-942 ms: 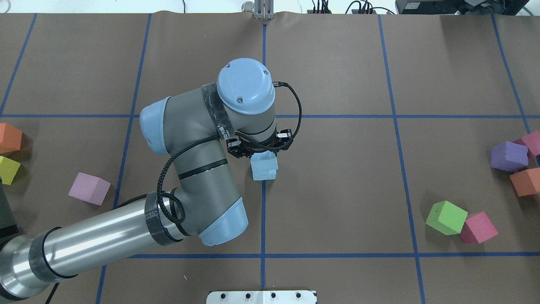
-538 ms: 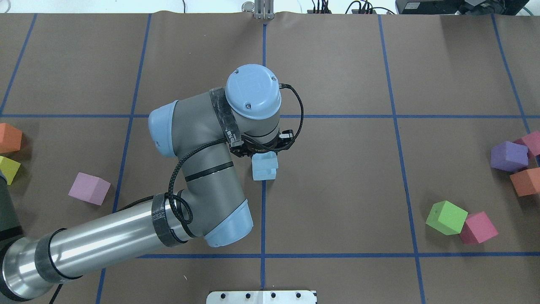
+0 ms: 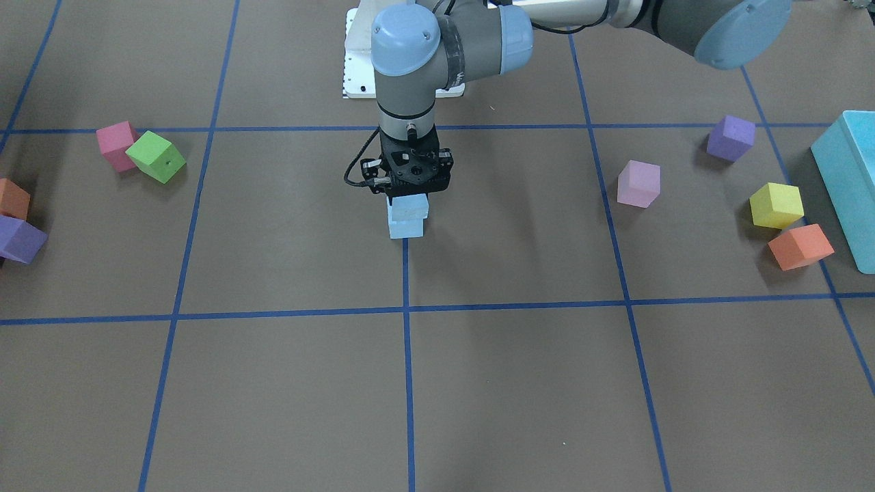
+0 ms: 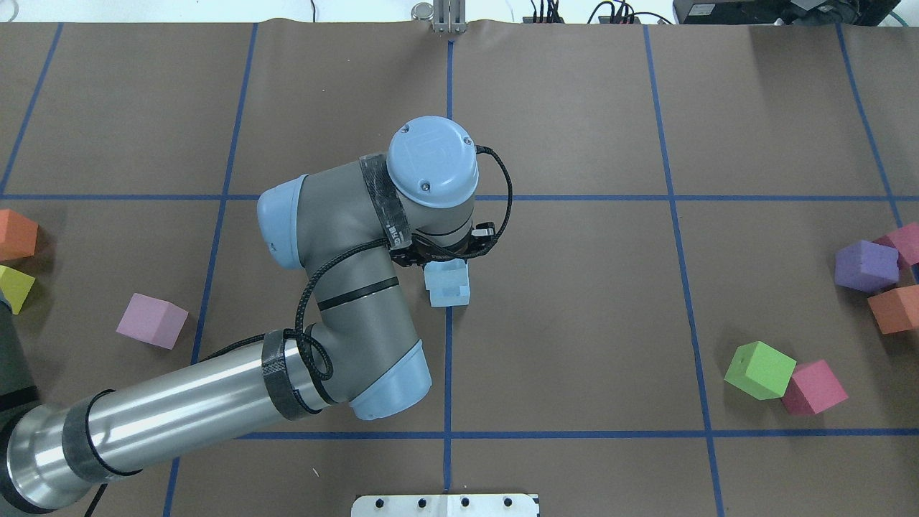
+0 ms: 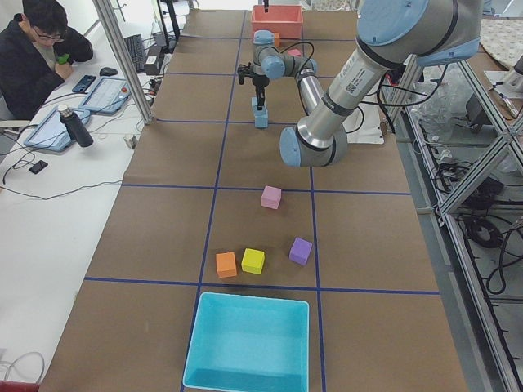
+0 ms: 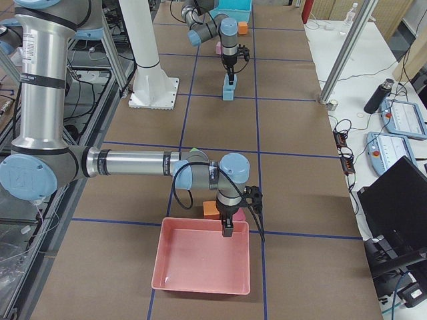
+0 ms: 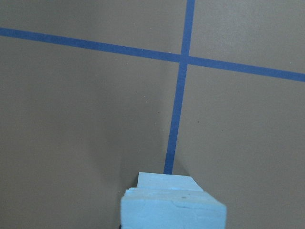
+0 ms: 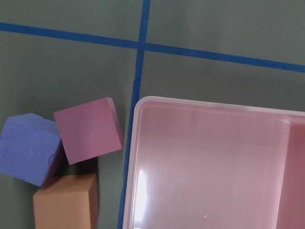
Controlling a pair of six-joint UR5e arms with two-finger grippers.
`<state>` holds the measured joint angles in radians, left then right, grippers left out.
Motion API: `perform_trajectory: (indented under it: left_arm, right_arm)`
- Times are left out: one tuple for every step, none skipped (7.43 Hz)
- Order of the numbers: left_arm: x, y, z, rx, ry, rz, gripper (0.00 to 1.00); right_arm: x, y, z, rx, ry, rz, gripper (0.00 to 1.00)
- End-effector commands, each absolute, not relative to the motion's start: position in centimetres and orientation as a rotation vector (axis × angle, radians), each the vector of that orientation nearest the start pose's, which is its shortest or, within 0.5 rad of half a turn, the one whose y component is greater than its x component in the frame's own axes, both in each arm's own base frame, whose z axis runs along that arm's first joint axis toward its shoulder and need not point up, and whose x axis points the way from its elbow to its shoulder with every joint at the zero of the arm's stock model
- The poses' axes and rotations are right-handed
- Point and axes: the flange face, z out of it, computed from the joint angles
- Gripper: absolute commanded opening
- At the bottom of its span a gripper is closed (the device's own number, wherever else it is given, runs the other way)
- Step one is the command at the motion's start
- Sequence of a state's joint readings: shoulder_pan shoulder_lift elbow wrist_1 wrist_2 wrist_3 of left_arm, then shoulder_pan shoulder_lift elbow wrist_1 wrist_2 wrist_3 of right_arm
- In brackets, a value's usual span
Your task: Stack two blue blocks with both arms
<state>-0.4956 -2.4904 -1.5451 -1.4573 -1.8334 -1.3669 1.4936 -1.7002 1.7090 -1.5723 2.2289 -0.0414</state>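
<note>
Left arm shifted | end effector on upper blue block, aperture hidden

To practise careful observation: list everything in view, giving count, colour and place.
blue blocks: two, pale blue, stacked at table centre
green cube: one, robot's right side
magenta cubes: two, robot's right side, one touching the green cube
purple cubes: two, one at each end
orange cubes: two, one at each end
yellow cube: one, robot's left end
lilac cube: one, robot's left side
turquoise box: one, robot's left end
pink tray: one, robot's right end
person: one, seated at side desk
left gripper: black, over the blue stack
right gripper: black, over the pink tray
</note>
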Motion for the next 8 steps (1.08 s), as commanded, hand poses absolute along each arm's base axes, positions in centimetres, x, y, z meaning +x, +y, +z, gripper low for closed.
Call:
perform_trajectory:
  left_arm:
    - [59.41, -42.80, 11.30, 0.042, 0.808, -0.161, 0.32]
    - [59.69, -42.60, 11.53, 0.042, 0.803, -0.157, 0.34]
    - [59.88, -42.32, 11.42, 0.041, 0.804, -0.153, 0.35]
    - [59.89, -42.32, 11.53, 0.040, 0.803, -0.153, 0.37]
    - [59.83, -42.41, 11.53, 0.041, 0.803, -0.155, 0.42]
    - [59.89, -42.32, 11.53, 0.040, 0.803, -0.153, 0.46]
    - [59.78, -42.40, 11.48, 0.044, 0.804, -0.153, 0.49]
    - [59.66, -42.33, 11.30, 0.044, 0.808, -0.152, 0.50]
  right_arm:
    - [3.79, -44.27, 65.92, -0.006, -0.658, -0.117, 1.00]
    - [3.79, -44.27, 65.92, -0.006, -0.658, -0.117, 1.00]
    - [3.79, -44.31, 66.08, -0.009, -0.658, -0.116, 1.00]
    - [3.86, -44.30, 66.16, -0.010, -0.658, -0.114, 1.00]
    - [3.79, -44.30, 66.16, -0.011, -0.658, -0.116, 1.00]
    - [3.78, -44.38, 66.09, -0.009, -0.658, -0.116, 1.00]
    - [3.78, -44.38, 66.09, -0.009, -0.658, -0.116, 1.00]
    - [3.78, -44.38, 66.09, -0.009, -0.658, -0.116, 1.00]
